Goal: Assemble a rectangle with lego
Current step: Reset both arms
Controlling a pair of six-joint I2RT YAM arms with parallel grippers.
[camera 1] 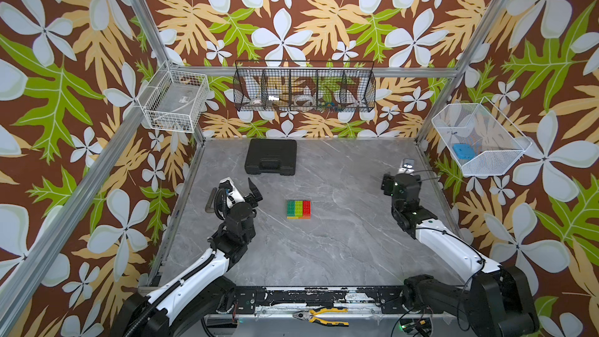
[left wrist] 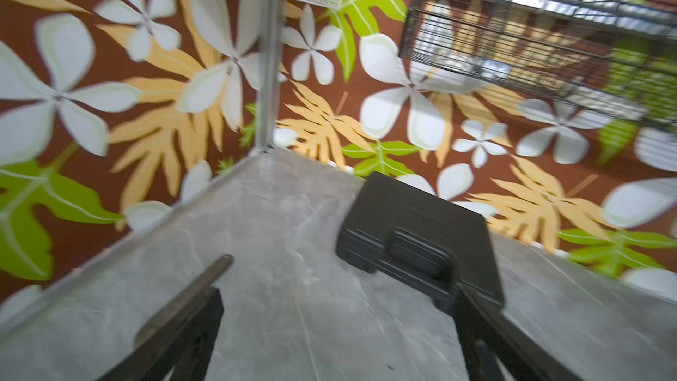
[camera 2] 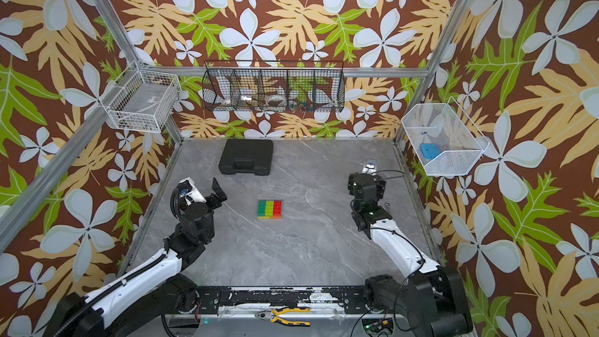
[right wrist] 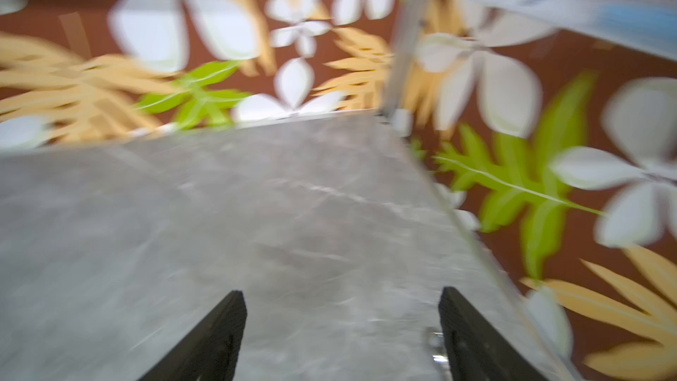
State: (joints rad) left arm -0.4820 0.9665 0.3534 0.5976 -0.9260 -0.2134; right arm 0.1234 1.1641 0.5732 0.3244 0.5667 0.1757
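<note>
The lego rectangle (camera 1: 298, 209) (camera 2: 269, 209) lies flat in the middle of the grey table, its top striped dark green, lime green and red, with yellow and orange showing beneath. Neither gripper touches it. My left gripper (camera 1: 231, 187) (left wrist: 340, 276) hovers to its left, open and empty, pointing toward the back. Over by the right edge of the table, my right gripper (camera 1: 402, 176) (right wrist: 340, 291) is also open, with only bare table between its fingers. Both wrist views are blurred, and the rectangle appears in neither.
A black plastic case (camera 1: 270, 157) (left wrist: 421, 236) lies shut at the back left, ahead of the left gripper. A small shiny metal piece (camera 1: 407, 164) sits to the right of the right gripper. Wire baskets (camera 1: 304, 87) hang on the walls. Yellow-handled pliers (camera 1: 321, 316) lie on the front rail.
</note>
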